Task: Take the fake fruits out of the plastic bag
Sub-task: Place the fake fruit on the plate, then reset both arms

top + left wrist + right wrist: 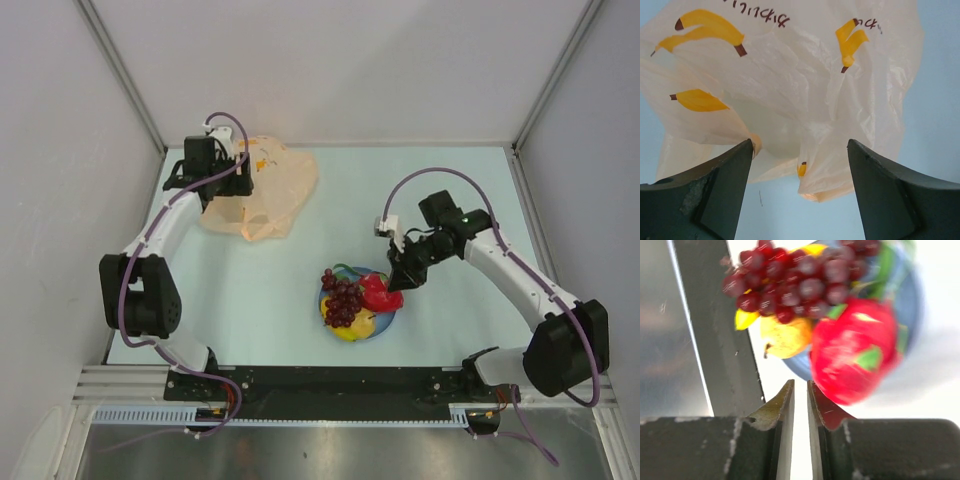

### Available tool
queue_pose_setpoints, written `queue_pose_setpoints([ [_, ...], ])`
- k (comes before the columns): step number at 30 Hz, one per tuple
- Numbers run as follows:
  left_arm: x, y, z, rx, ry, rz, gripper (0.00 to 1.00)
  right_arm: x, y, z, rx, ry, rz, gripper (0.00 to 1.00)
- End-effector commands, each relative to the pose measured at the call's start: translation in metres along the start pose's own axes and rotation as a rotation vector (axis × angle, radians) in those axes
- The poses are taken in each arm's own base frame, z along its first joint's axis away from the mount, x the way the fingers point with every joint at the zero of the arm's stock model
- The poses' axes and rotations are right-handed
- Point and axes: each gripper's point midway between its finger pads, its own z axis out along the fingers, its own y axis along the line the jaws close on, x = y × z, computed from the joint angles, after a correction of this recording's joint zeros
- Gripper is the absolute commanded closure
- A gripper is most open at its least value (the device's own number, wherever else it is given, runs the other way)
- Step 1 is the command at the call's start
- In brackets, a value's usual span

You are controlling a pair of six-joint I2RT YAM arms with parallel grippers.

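The peach-orange plastic bag lies crumpled at the back left; banana prints show on it. My left gripper hovers over its left part, open wide, with a fold of the bag just ahead between the fingers. The fake fruits sit on a blue plate: dark grapes, a red dragon fruit and a yellow fruit. My right gripper is just right of the dragon fruit, its jaws a narrow slit apart with nothing between them.
White walls enclose the light-blue table on three sides. The metal rail with the arm bases runs along the near edge. The plate stands front centre, between the two arms.
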Motion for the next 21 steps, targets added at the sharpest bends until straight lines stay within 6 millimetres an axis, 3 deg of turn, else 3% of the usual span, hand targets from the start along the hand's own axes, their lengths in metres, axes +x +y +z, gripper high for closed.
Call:
queue_pose_setpoints([
  [1, -0.044, -0.021, -0.022, 0.076, -0.123, 0.044, 0.18, -0.017, -0.032, -0.024, 0.129, -0.121, 0.117, 0.78],
  [5, -0.050, -0.032, -0.029, 0.112, -0.138, 0.068, 0.16, -0.033, -0.076, -0.041, 0.241, -0.231, 0.232, 0.69],
  [7, -0.056, -0.035, -0.035, 0.121, -0.156, 0.072, 0.16, -0.038, -0.093, -0.051, 0.287, -0.277, 0.322, 0.58],
  [10, -0.066, -0.041, -0.047, 0.132, -0.189, 0.118, 0.12, -0.045, -0.134, -0.073, 0.450, -0.346, 0.389, 0.44],
  [12, -0.070, -0.041, -0.052, 0.124, -0.201, 0.145, 0.02, -0.035, -0.160, -0.085, 0.567, -0.359, 0.501, 0.29],
  [14, -0.076, -0.036, -0.059, 0.093, -0.219, 0.168, 0.00, -0.025, -0.187, -0.101, 0.680, -0.392, 0.612, 0.18],
  [17, -0.082, -0.026, -0.066, 0.037, -0.238, 0.222, 0.00, -0.011, -0.207, -0.115, 0.805, -0.407, 0.717, 0.16],
  [18, -0.087, -0.020, -0.073, 0.001, -0.257, 0.232, 0.00, -0.010, -0.209, -0.117, 0.828, -0.424, 0.762, 0.01],
  [20, -0.094, -0.016, -0.085, -0.015, -0.279, 0.271, 0.00, -0.005, -0.215, -0.127, 0.901, -0.431, 0.794, 0.00],
  [21, -0.097, -0.027, -0.095, 0.052, -0.299, 0.295, 0.00, -0.005, -0.215, -0.132, 0.926, -0.440, 0.797, 0.00],
])
